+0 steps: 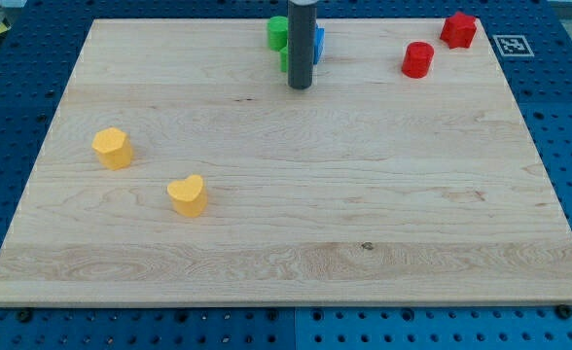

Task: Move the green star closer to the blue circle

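Note:
My tip (300,87) rests on the board near the view's top centre. Right behind the rod sit green and blue blocks, mostly hidden by it. A green block (277,32) shows to the rod's left, with another green bit (284,60) lower against the rod; I cannot tell which is the star. A sliver of a blue block (319,43) shows at the rod's right edge, its shape hidden. The green and blue pieces look close together or touching.
A red cylinder (417,59) and a red star-like block (458,29) sit at the top right. A yellow hexagon-like block (113,148) and a yellow heart (187,195) lie at the left. The wooden board (364,243) rests on a blue pegboard table.

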